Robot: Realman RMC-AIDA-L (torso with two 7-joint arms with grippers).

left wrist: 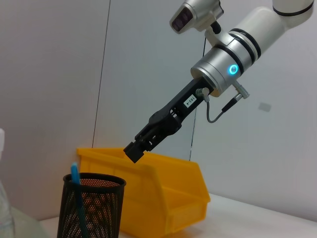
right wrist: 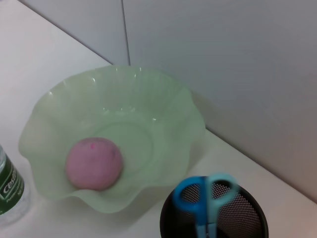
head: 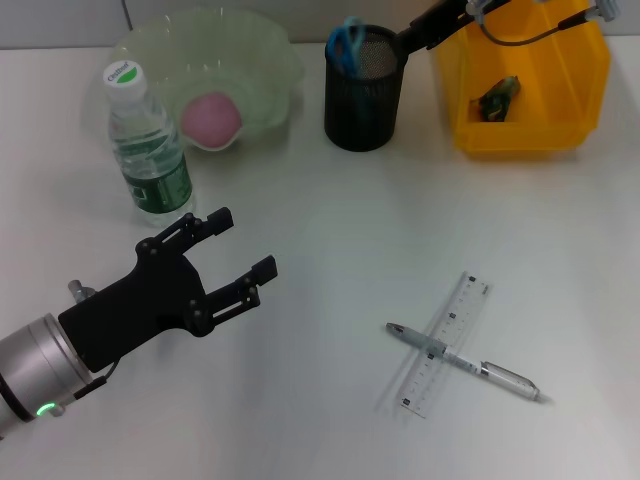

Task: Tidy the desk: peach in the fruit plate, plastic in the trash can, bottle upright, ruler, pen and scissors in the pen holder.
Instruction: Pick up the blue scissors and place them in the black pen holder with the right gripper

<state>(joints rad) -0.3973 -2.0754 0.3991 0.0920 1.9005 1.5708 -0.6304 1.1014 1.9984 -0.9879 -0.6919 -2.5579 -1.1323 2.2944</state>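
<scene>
Left gripper [head: 232,252]: lower left of the head view, above the bare table [head: 330,230], fingers spread, holding nothing.
Right gripper [left wrist: 134,151]: top of the head view, above the holder's rim beside the bin; whether its fingers are parted I cannot tell.
Peach [head: 211,120]: in the green plate [head: 262,60], upper left.
Bottle [head: 146,145]: upright, just left of the plate, cap on.
Scissors [right wrist: 207,198]: blue handles up, standing in the black mesh holder [head: 362,105], top centre.
Plastic [head: 497,97]: dark scrap inside the yellow bin [head: 520,135], upper right.
Ruler [head: 447,342]: clear, flat on the table, lower right.
Pen [head: 462,361]: lying across the ruler, touching it.
</scene>
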